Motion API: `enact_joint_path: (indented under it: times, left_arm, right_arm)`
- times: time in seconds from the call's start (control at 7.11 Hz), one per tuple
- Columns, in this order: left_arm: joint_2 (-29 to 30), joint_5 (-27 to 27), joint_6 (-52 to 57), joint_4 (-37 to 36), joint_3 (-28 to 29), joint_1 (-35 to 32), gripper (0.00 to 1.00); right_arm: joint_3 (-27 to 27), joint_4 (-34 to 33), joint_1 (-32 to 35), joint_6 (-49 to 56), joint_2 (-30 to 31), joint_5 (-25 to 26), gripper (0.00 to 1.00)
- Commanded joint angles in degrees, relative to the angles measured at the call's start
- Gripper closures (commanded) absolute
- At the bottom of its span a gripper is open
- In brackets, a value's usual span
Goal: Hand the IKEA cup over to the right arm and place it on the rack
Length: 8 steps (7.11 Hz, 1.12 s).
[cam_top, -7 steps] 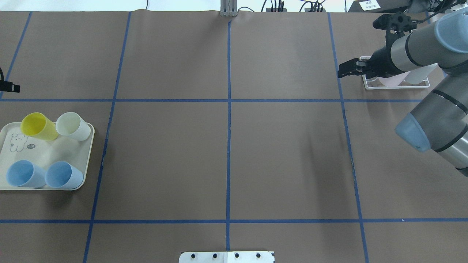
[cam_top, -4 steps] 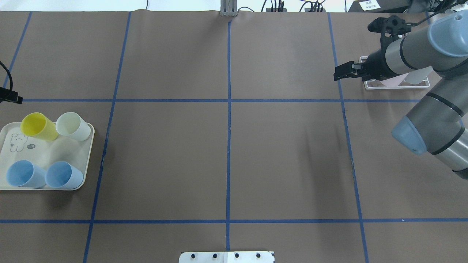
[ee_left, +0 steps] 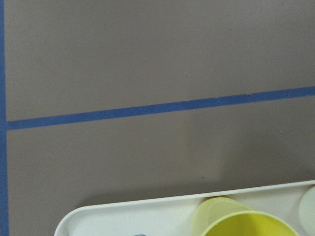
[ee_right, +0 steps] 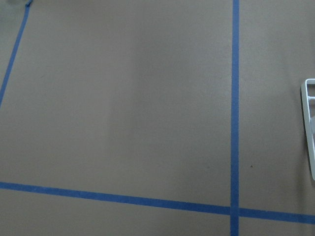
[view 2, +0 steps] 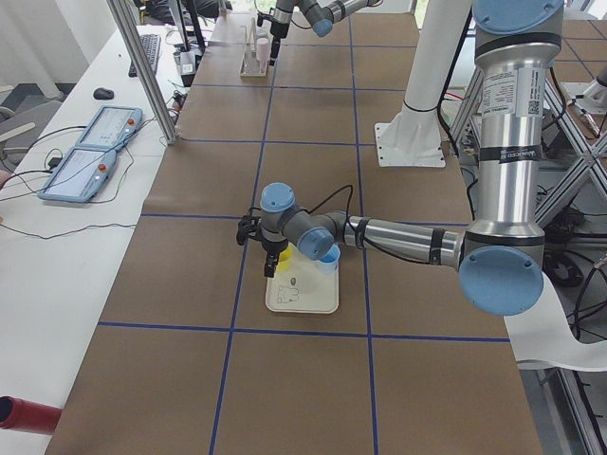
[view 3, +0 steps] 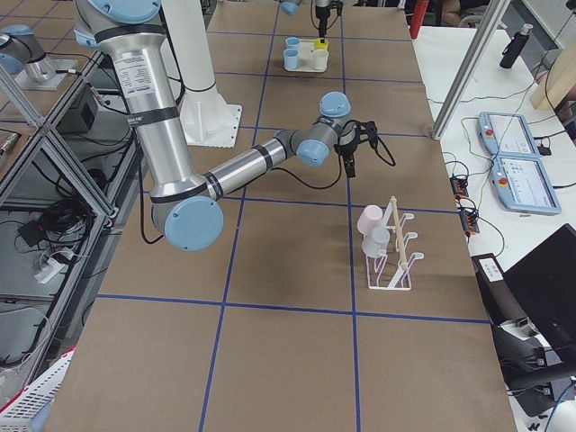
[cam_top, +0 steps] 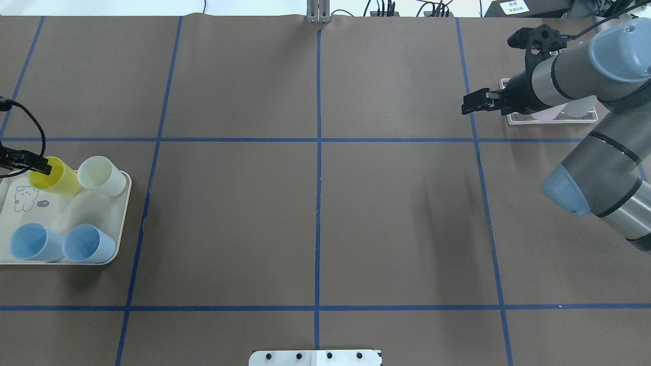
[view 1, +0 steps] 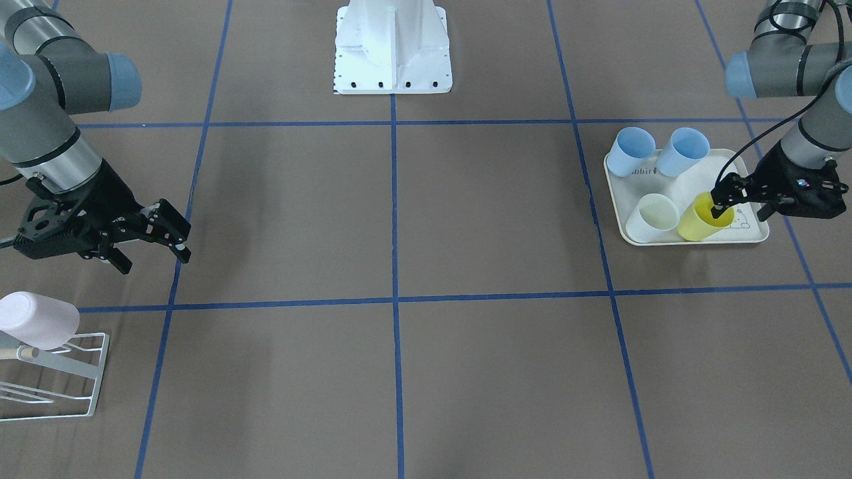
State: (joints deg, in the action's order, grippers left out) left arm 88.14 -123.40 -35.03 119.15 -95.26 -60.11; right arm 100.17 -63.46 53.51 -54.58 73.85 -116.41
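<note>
On the tray (view 1: 626, 234), the left gripper (view 1: 741, 211) hangs, jaws apart, astride the rim of the yellow cup (view 1: 695, 226). Closing off-centre could tip it onto the white cup (view 1: 655, 216). The right gripper (view 1: 155, 261) is released, empty.

Open tabletop (cam_top: 315, 218) between tray (cam_top: 56, 213) and rack (cam_top: 510, 118), white cup (cam_top: 101, 175) beside yellow cup (cam_top: 57, 179)

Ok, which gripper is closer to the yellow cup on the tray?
Left. The left gripper is right at the yellow cup, one finger over its mouth. The right gripper is far across the table, near the rack.
</note>
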Motion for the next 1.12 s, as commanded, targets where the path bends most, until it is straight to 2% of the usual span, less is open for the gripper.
enact_joint_path:
  times: [0.0, 0.14, 0.42, 0.7, 0.98]
  left_arm:
    - [0.01, 0.0, -0.04, -0.05, 0.25, 0.96, 1.0]
    - [-0.07, -0.17, -0.04, -0.14, 0.25, 0.96, 1.0]
    - [-0.34, -7.33, 0.14, -0.14, -0.28, -0.43, 1.0]
    - [-1.47, -8.17, 0.75, -0.14, -0.89, -10.42, 1.0]
    - [-1.48, -9.05, -0.21, -5.21, -7.71, -12.57, 1.0]
  right_arm:
    - [0.03, 0.0, -0.24, 0.0, -0.02, 0.48, 0.01]
    - [0.03, 0.0, -0.24, 0.0, -0.02, 0.48, 0.01]
    - [-0.06, 0.0, -0.24, 0.0, -0.02, 0.48, 0.01]
    - [0.03, 0.0, -0.24, 0.0, -0.02, 1.18, 0.01]
    - [0.29, 0.0, -0.33, -0.09, -0.11, 1.18, 0.01]
